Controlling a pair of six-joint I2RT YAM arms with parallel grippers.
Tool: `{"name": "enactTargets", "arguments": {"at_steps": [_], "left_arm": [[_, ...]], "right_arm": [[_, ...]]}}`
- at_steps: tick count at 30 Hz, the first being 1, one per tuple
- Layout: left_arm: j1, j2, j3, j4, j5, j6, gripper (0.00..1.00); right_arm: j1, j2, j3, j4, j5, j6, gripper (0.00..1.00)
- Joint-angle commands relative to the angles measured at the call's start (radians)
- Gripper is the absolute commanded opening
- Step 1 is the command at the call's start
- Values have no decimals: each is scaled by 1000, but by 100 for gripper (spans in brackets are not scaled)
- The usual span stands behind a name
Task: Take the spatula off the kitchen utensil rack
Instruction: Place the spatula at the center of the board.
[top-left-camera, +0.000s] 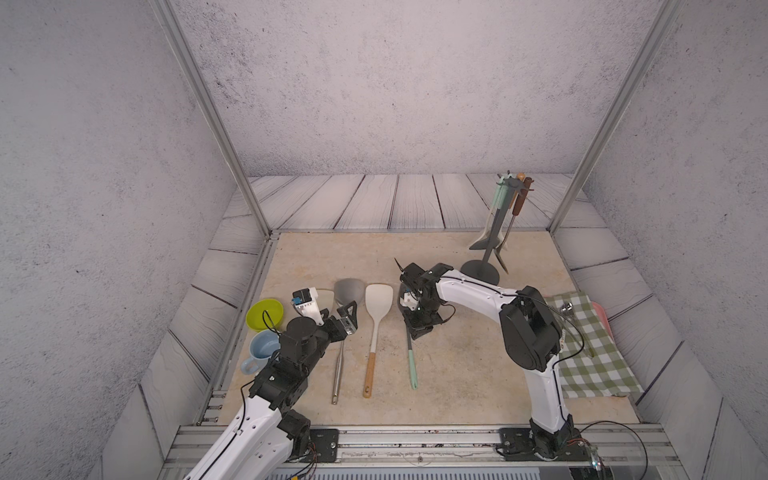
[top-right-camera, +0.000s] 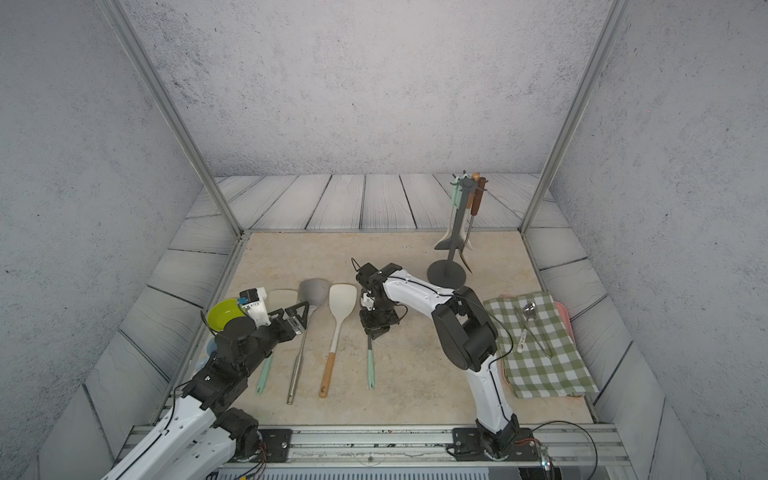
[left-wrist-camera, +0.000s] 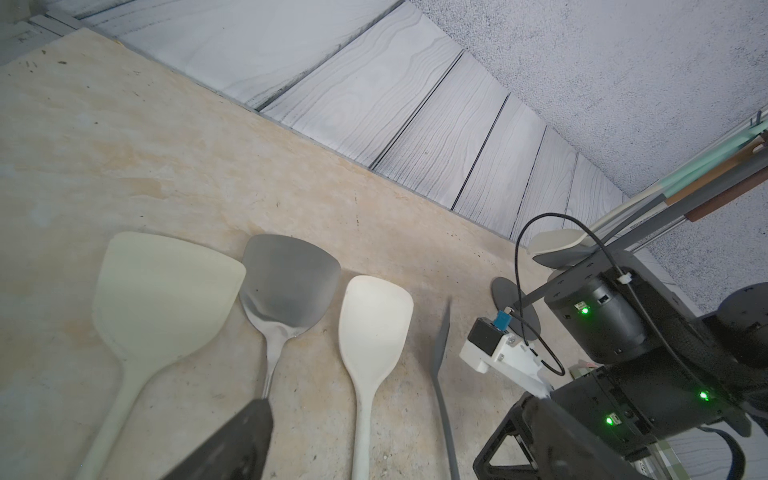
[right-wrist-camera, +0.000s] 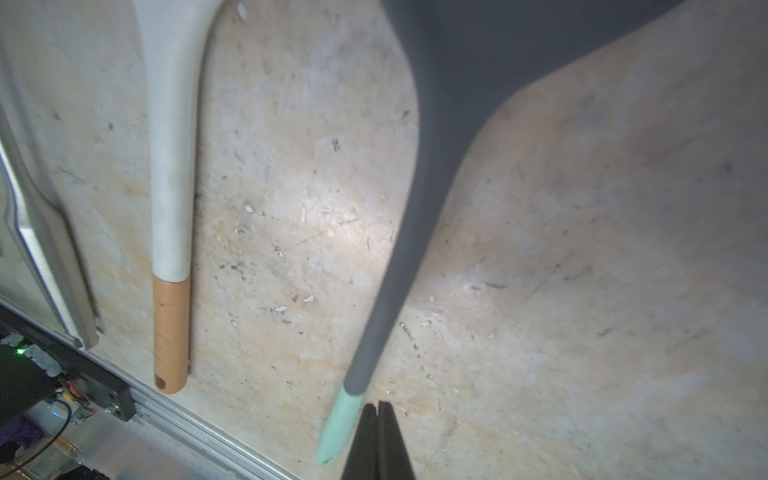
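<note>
Grey spatula (right-wrist-camera: 415, 216) lies just beside right hand (right-wrist-camera: 377, 409) (fully closed, w/ nothing held).

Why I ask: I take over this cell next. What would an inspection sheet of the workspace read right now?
Surface: beige tabletop, scuffed, no spills seen.
Job's things: kitchen utensil rack upright, far right, utensils hanging on it; pale spatula, steel spatula, cream spatula and grey spatula lie in a row.
Clutter: green bowl, blue mug, checked cloth with a spoon on it.
Hands: left hand open above the steel spatula's handle; right hand shut above the grey spatula, gripping nothing.
Cables: black cable loops free at the right wrist.
Surroundings: grey walls, aluminium frame posts; nothing else seen.
</note>
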Motion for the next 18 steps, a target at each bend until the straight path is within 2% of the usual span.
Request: {"name": "enactTargets", "arguments": {"at_steps": [1, 8, 13, 15, 18], "left_arm": [[-3, 5, -13, 20, -3, 17, 99], [-3, 17, -11, 27, 3, 12, 99], [-3, 19, -13, 30, 2, 12, 99], [-3, 22, -14, 32, 3, 12, 99], [-3, 31, -13, 34, 5, 11, 99]], "right_arm": [[15, 20, 28, -57, 19, -8, 0], [22, -7, -7, -16, 80, 48, 0], [28, -117, -130, 128, 86, 72, 42], [36, -144, -165, 169, 125, 72, 52], [51, -163, -195, 213, 206, 77, 56]]}}
